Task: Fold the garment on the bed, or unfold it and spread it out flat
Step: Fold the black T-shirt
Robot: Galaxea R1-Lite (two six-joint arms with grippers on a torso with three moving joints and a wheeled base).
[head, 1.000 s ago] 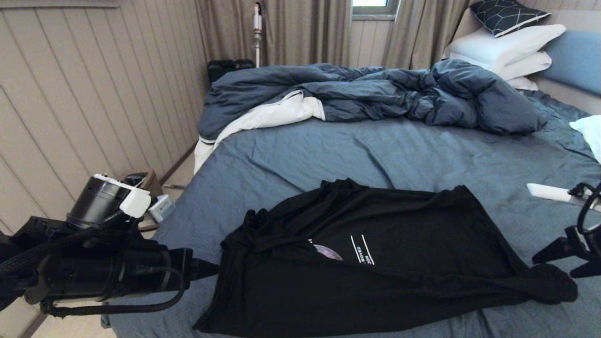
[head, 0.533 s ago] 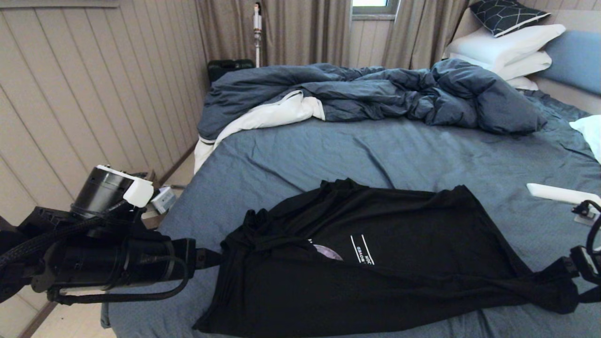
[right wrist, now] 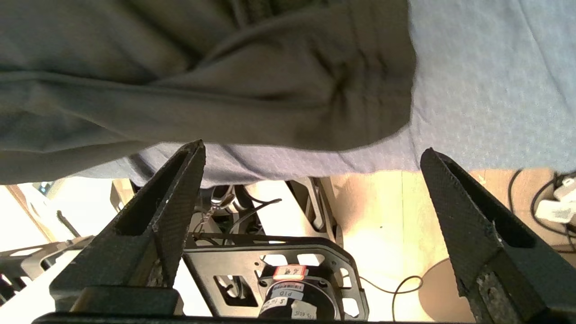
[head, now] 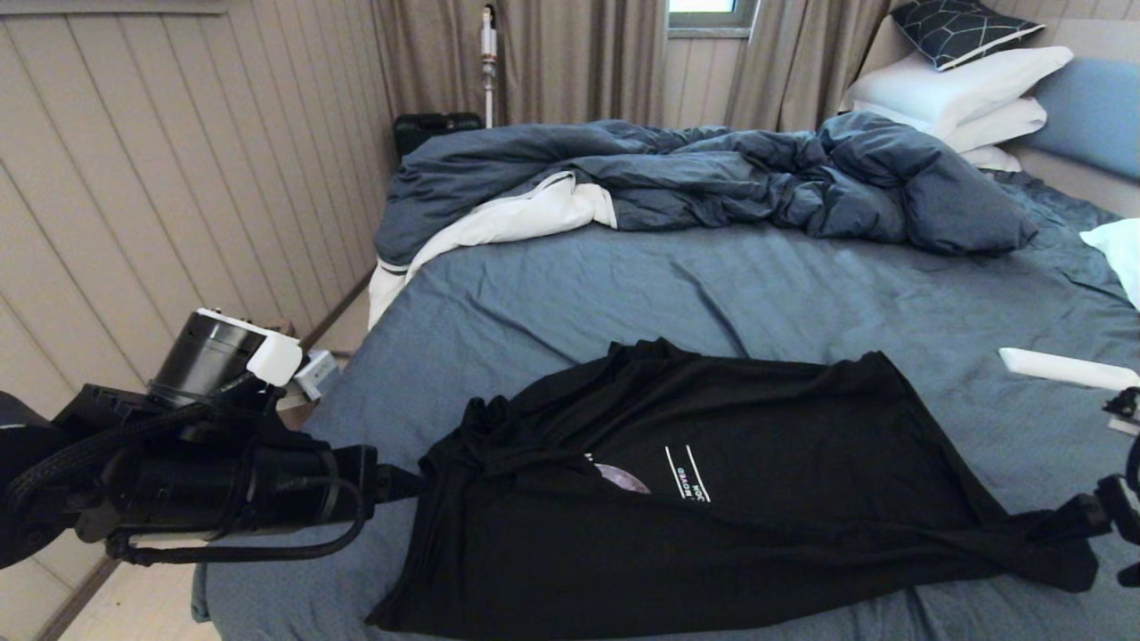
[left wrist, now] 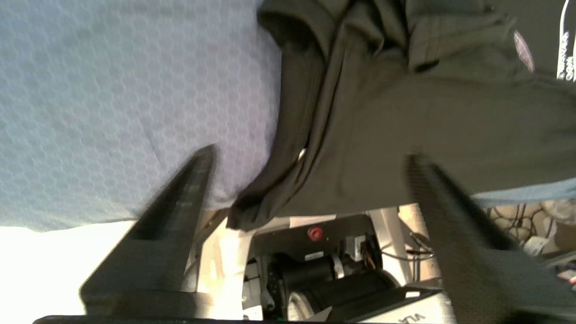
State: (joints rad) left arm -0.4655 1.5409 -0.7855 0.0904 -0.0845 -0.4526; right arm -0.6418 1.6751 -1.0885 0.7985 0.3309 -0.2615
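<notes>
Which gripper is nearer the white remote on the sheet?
Right. The right gripper is just below the white remote, at the T-shirt's right end; the left gripper is across the shirt.

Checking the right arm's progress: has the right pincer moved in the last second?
Yes. The right pincer has shifted a little sideways, staying by the T-shirt's right end at the bed's near edge.
</notes>
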